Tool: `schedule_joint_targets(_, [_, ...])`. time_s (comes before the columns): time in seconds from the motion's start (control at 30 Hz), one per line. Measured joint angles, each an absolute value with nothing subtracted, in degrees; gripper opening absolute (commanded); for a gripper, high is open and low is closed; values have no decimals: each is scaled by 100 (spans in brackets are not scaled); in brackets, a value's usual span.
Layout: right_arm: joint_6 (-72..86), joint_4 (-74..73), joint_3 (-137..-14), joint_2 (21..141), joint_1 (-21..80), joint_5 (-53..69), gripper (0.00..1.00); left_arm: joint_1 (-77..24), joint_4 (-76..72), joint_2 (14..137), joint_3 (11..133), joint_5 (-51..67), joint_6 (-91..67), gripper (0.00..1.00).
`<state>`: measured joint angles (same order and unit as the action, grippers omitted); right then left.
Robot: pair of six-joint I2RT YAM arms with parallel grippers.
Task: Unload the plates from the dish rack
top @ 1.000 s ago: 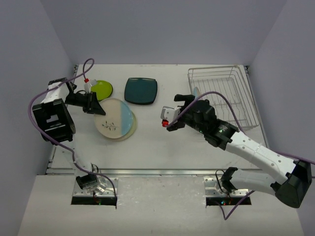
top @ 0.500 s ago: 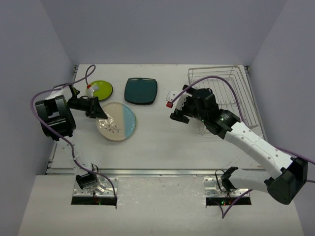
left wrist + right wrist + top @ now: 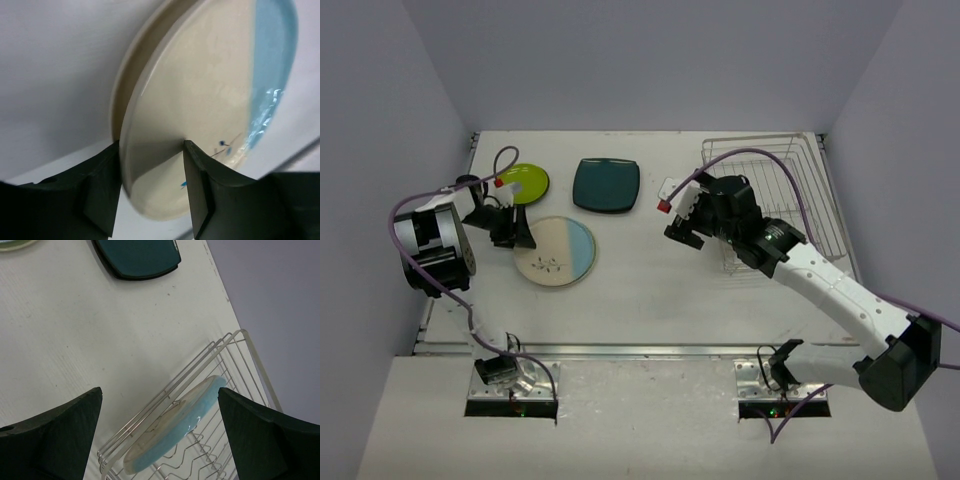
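Rack status: one plate [image 3: 176, 426] shows in the dish rack [image 3: 798, 170], cream and light blue, standing on edge in the divider slots at the rack's left end. The right arm mostly hides it in the top view, and no other plate shows in the visible part of the rack. Three plates lie flat well left of the rack: a dark teal rounded-square plate [image 3: 606, 185] closest to it, a lime-green plate [image 3: 525, 181] furthest out, and a cream-and-blue sprig plate [image 3: 556, 252] nearer the arm bases. The left wrist view shows the sprig plate sitting on another cream plate [image 3: 120, 105]. The left gripper [image 3: 520, 232] is on the side of the sprig plate away from the rack. Its jaws are part open and straddle the rim; that looks like a release, not a clamp. The right gripper [image 3: 672, 222] hangs just off the rack's left edge, above the table [image 3: 640, 290], jaws wide and holding nothing, with the standing plate framed between its fingers in the wrist view. My read: the left arm is at the set-down of one plate and the right arm is lined up for the one in the rack. Next, the right arm should drop over the plate's top rim with one finger per face, jaws square to the plate. Then close and lift straight up clear of the dividers before swinging left. The left arm should back off the rim without dragging the stack.
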<state>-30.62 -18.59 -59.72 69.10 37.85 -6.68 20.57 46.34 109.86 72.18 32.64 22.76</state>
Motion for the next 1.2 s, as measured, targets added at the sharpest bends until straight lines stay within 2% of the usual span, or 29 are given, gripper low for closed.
schedule_joint_targets(0.13, [-2795,-1881,-6065,6989,3698,-790,99,1871,4051,10745,6961,2663,2115,60])
schedule_joint_targets(0.3, [-2118,-2197,-6388,7165,3329,-856,99,1671,3634,10453,6709,2091,2085,61])
schedule_joint_targets(0.43, [-1354,-2625,-6911,7452,2578,-717,99,1534,3472,10237,6559,1810,2108,62])
schedule_joint_targets(0.5, [-937,-2833,-7154,7605,2144,-569,99,1473,3411,10113,6510,1567,2149,72])
schedule_joint_targets(0.57, [-578,-3029,-7315,7738,1762,-435,99,1437,3381,9948,6506,1388,2183,76])
schedule_joint_targets(0.77, [-22,-3418,-7426,7918,1430,-89,98,1319,3323,9328,6523,1073,2218,77])
schedule_joint_targets(0.87, [133,-3497,-7514,8005,1419,77,92,1145,3271,8909,6525,943,2224,77])
schedule_joint_targets(1.0, [307,-3525,-7709,8173,1391,151,86,599,3073,8165,6524,659,2253,79])
schedule_joint_targets(1.2, [471,-3545,-8000,8627,1383,95,84,25,2881,7580,6590,441,2259,79])
